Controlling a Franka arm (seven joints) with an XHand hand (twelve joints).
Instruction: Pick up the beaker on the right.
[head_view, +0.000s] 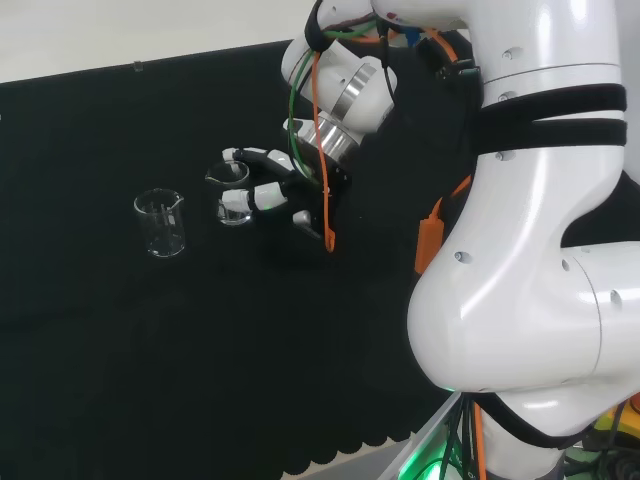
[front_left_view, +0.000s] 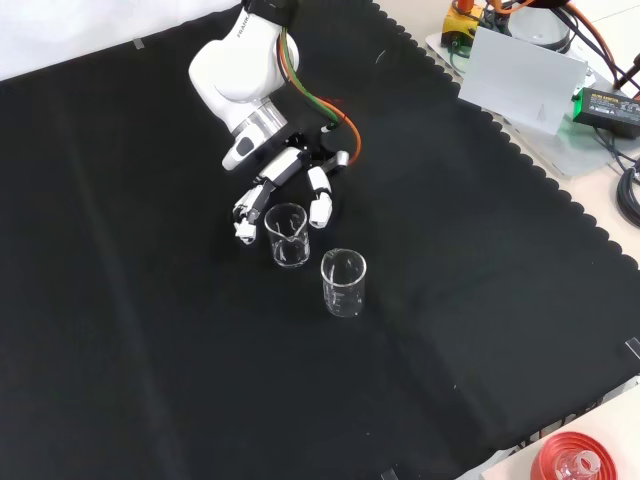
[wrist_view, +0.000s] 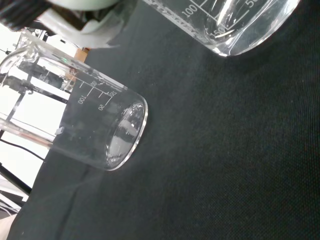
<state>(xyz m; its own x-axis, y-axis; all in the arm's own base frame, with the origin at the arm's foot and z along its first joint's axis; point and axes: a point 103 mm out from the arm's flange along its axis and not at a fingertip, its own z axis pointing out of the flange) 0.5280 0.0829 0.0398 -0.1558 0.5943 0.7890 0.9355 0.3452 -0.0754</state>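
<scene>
Lab: graduated glass beakers (front_left_view: 343, 283)

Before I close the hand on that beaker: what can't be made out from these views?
- Contact: in the head view the hand covers part of the near beaker; whether fingers touch the glass is unclear.
- Contents: both beakers are clear; liquid can't be judged.
- Wrist view: the near beaker is cut off by the edge; the other beaker shows.

My bench wears a black cloth (front_left_view: 150, 350) with a scalloped edge; pale tabletop (front_left_view: 610, 430) shows past it, a white box (front_left_view: 525, 80) stands at the far corner
</scene>
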